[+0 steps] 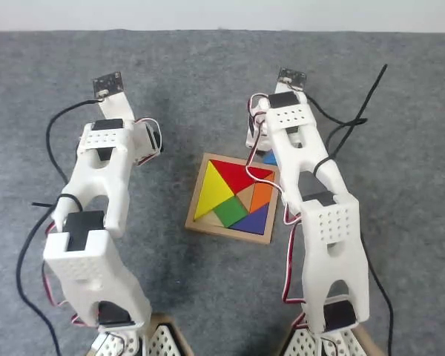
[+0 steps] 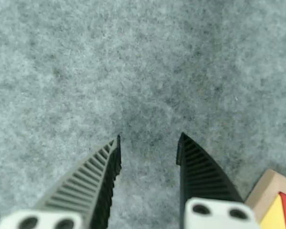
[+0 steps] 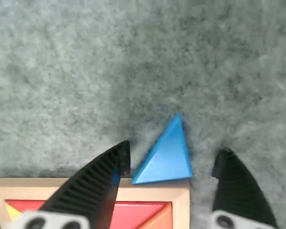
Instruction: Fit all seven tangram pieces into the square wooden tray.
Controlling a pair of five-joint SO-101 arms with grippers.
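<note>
Triangle: the blue triangle [image 3: 167, 155] lies flat on the mat [image 1: 400, 111], outside the tray [image 1: 226, 231], a short side along the tray's far edge near the right corner, touching it or just beside it.
Tray: mid-mat, slightly turned; red [image 1: 233, 174], yellow [image 1: 211, 194], green [image 1: 230, 211] and orange [image 1: 261, 196] pieces sit inside, with a bare wood patch near the middle.
Handling: probably light, stiff painted wood, thin and smooth, so likely to slip or tip if pinched near a point; not fragile.
Hold: best across 2 opposite faces near its wide base, where the pads get most contact, rather than at the far tip.
Right gripper: the right gripper [image 3: 174, 151] hangs over the triangle, fingers [image 3: 100, 181] spread wide on either side of it, not closed on it.
Left gripper: the left gripper [image 2: 149, 140] is over bare mat beside the tray's left corner, fingers apart, holding nothing.
Surface: grey fuzzy felt, soft; the piece may sink slightly, leaving little edge to catch.
Room: black cables [image 1: 371, 96] trail on the mat by the arms; a pale strip runs beyond its far edge.
</note>
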